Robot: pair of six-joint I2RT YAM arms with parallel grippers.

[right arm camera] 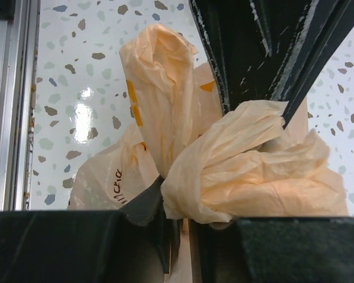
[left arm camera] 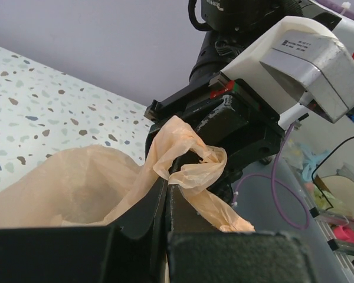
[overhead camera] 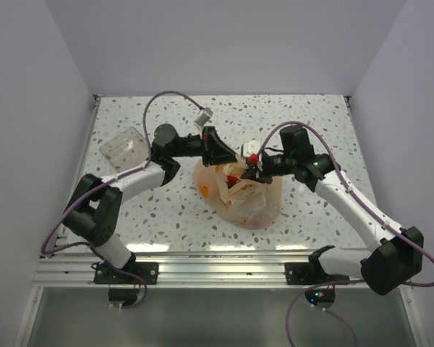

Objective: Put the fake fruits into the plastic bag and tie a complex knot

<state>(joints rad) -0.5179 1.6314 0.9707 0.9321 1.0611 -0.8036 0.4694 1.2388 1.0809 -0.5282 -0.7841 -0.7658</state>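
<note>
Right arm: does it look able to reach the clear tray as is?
Probably not: the clear tray lies far left, past the plastic bag and the left gripper shut on its handle; both block a straight path.

Overhead and wrist views sharing bag (overhead camera: 247,201)

plastic bag (right arm camera: 248,171): you are seeing thin translucent peach film crinkling into soft matt folds.
table (overhead camera: 166,217): the speckled top is shining smooth and glossy near you.
left gripper fingers (right arm camera: 253,53): the black matt coating is showing pale scuffs along the edges.
tray (overhead camera: 124,148): clear rigid plastic is catching a faint sheen.
rail (overhead camera: 202,269): bare metal is gleaming dully.
</note>
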